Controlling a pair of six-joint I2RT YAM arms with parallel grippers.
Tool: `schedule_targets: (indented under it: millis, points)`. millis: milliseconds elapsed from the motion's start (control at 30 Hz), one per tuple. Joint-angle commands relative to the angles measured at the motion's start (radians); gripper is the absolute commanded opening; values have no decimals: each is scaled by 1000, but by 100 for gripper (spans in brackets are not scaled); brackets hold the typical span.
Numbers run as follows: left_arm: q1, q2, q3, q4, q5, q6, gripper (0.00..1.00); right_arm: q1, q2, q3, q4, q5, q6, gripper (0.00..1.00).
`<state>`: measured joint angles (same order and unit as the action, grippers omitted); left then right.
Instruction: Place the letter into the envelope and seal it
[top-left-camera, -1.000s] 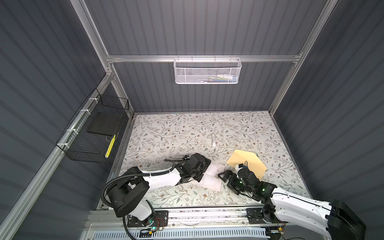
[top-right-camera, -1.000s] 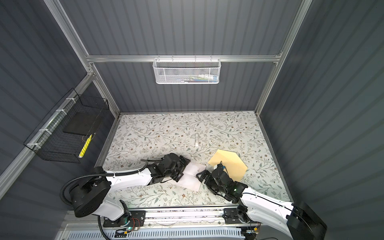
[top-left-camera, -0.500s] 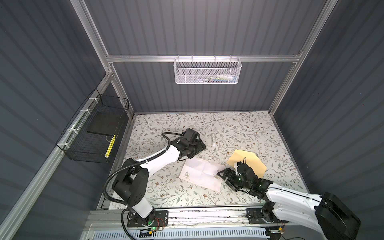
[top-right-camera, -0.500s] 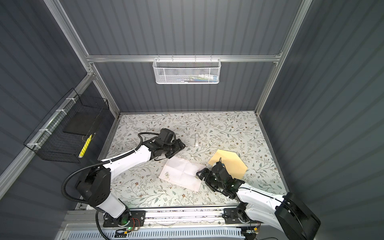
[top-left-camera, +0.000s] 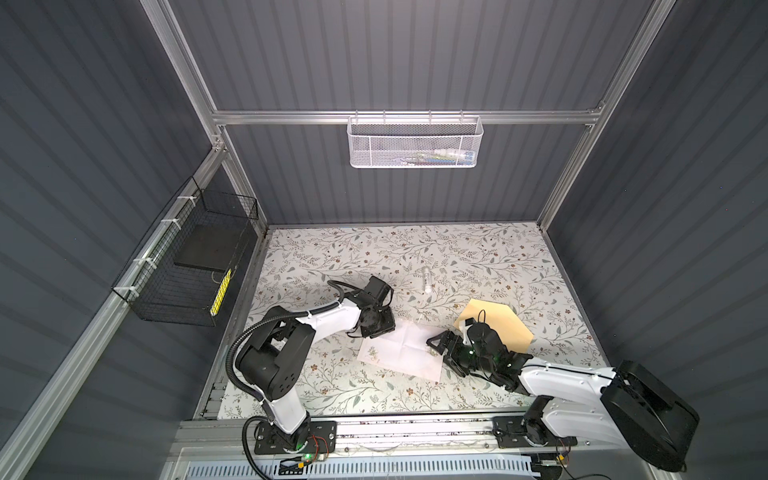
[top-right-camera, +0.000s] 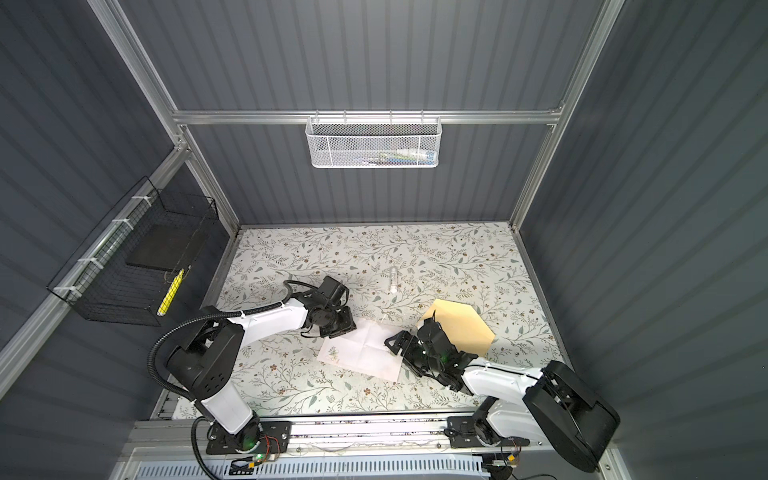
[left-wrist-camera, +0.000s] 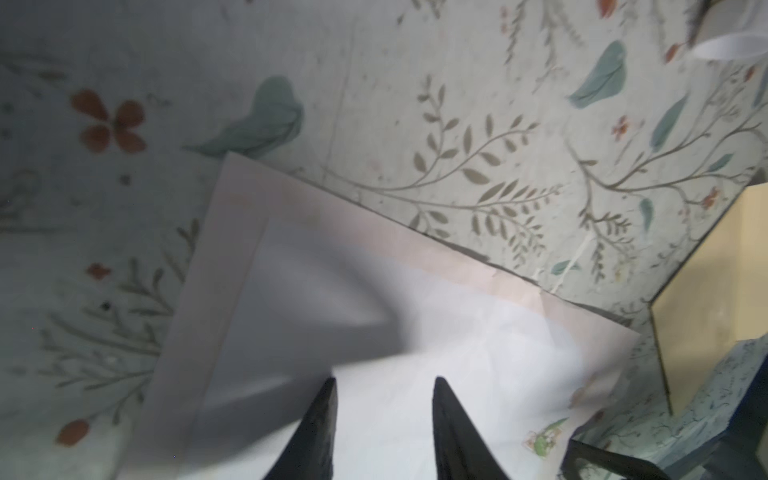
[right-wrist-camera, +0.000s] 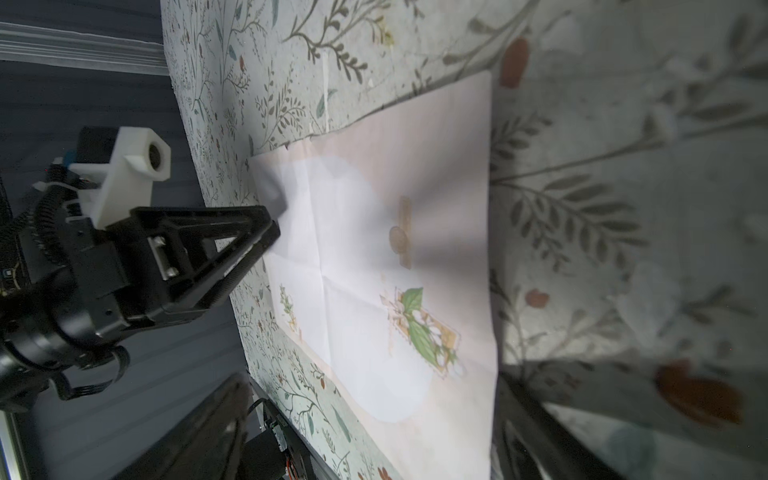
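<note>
Left gripper (left-wrist-camera: 384, 380) narrowly apart, tips down on a corner of the letter (left-wrist-camera: 478, 340); right gripper (top-left-camera: 438, 349) spread wide at its edge nearest the envelope (top-left-camera: 498, 324).

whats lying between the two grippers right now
The letter lies flat between the left gripper, at its far corner, and the right gripper; both top views show it.

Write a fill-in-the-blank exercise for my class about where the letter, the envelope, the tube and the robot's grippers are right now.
1. The letter lies ____ the envelope (inside/outside).
2. The right gripper is ____ (open/shut).
3. The left gripper has its tips over the ____.
4. The small white tube lies ____ from the robot's bases than the letter (nearer/farther).
Missing words: outside; open; letter; farther.
</note>
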<state>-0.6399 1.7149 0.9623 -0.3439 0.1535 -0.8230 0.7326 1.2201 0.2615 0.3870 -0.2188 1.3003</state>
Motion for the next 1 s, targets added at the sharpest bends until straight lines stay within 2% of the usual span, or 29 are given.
schedule_targets:
  millis: [0,133,300,533,833,967]
  points:
    - [-1,15,-54,-52,-18,41,33,2,20,11,-10,-3,-13,91]
    - [-2,23,-102,-27,-17,38,25,3,13,15,41,-10,-26,92]
    - [-2,16,-138,-5,-20,28,20,11,-22,62,56,-21,-79,91]
    - [-4,8,-151,5,-19,22,18,30,9,147,9,-47,-128,79]
    - [-4,-10,-163,22,-26,17,16,64,115,222,73,-89,-149,76]
    - [-3,-14,-164,29,-25,17,15,74,181,254,149,-105,-146,78]
